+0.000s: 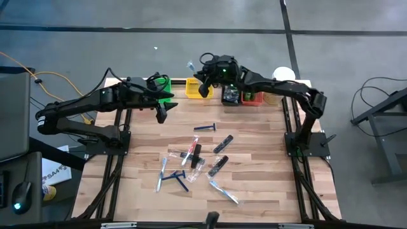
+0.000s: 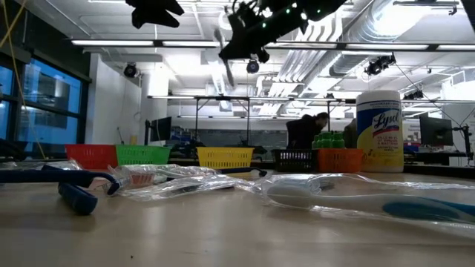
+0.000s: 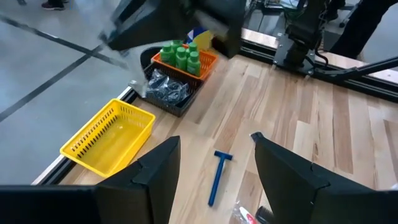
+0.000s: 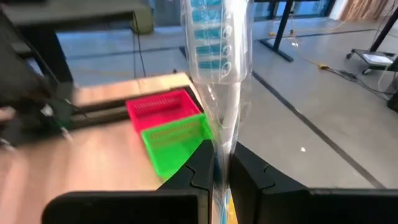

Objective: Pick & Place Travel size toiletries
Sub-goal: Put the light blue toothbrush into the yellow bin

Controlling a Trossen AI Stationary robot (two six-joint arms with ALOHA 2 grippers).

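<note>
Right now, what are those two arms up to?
Right gripper shut on wrapped toothbrush, above yellow bin. Left gripper open, empty, over table. Nothing blocking.

Both arms are matte black, built of slim tubular links joined by chunkier rounded joint housings. The left arm (image 1: 95, 105) and the right arm (image 1: 286, 89) each rise from a black base plate fixed to the dark metal frame. A green light glows on the right arm's wrist housing (image 1: 224, 65). The fingers (image 3: 155, 171) are broad, flat, angular black plates with smooth faces.
</note>
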